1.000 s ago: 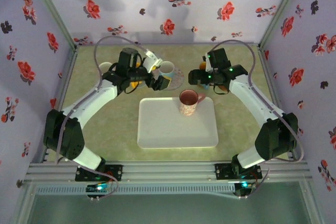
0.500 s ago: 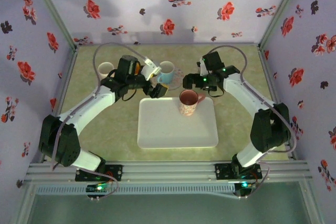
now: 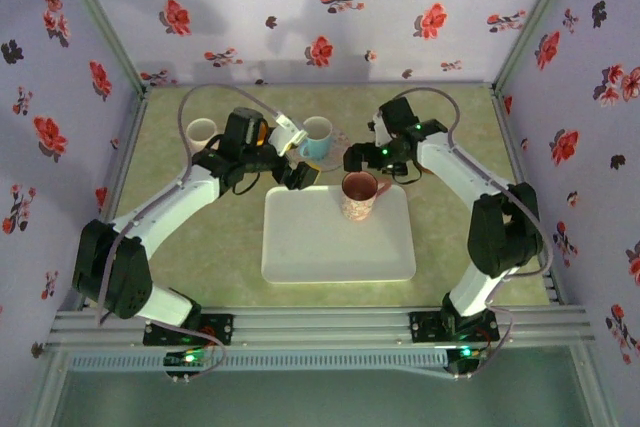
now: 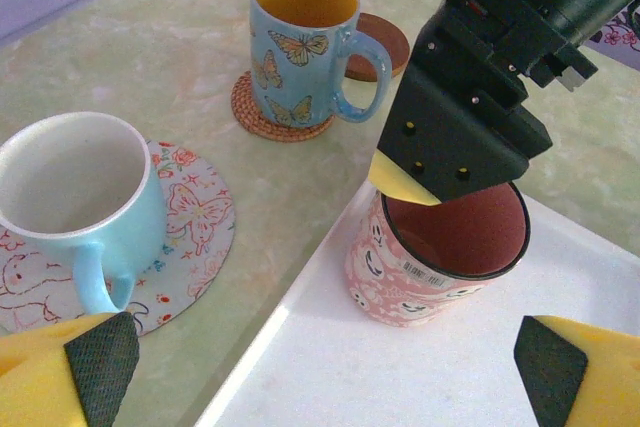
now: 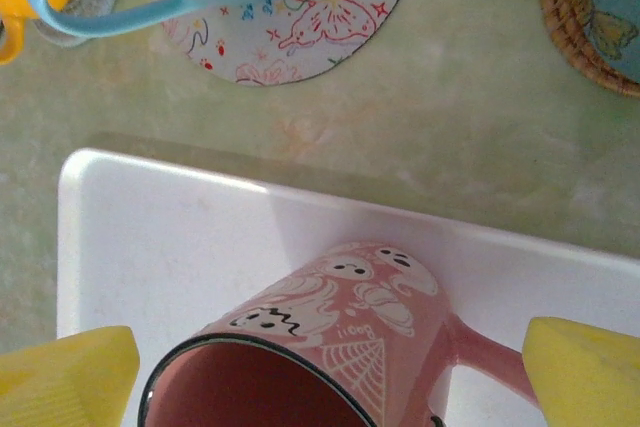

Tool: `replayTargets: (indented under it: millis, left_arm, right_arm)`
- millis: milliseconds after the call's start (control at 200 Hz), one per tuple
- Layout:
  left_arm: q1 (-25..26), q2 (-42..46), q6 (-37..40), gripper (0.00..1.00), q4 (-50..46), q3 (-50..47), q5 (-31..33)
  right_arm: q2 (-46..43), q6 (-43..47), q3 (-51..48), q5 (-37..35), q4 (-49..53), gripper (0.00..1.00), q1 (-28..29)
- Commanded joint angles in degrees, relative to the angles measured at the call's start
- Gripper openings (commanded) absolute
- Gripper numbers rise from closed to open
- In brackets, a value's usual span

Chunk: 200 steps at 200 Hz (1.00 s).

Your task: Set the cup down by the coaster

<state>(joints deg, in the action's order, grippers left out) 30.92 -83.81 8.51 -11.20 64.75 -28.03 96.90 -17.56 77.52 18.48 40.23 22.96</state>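
Observation:
A pink ghost-print cup (image 3: 358,194) stands upright on the far edge of the white tray (image 3: 330,247). In the right wrist view the cup (image 5: 350,327) sits between the yellow fingers (image 5: 70,377), handle to the right. My right gripper (image 3: 358,159) hovers open just above and behind it, not touching. My left gripper (image 3: 303,175) is open at the tray's far left corner, left of the cup (image 4: 440,247). A bare brown coaster (image 4: 385,42) lies behind the butterfly mug (image 4: 300,47).
A light blue mug (image 4: 75,207) stands on a floral coaster (image 4: 195,227) beyond the tray. The butterfly mug rests on a wicker coaster (image 4: 270,122). A cream cup (image 3: 202,132) stands at the far left. Enclosure walls ring the table.
The right gripper swung left and down to just above the pink cup. The left gripper came down to the tray's far left corner, then held still.

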Motion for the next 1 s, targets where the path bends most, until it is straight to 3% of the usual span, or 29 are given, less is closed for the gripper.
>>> replayTargets:
  millis: [0,995]
  left_arm:
    - [0.4,0.3,0.5,1.0,0.5,-0.3,0.4]
    - [0.6,-0.7,0.2,1.0,2.8,-1.1,-0.3]
  right_arm:
    - [-0.3,1.7,1.0,1.5,2.6,1.0,0.4]
    - [-9.4,5.3,-6.1,4.6,10.7,1.0,2.2]
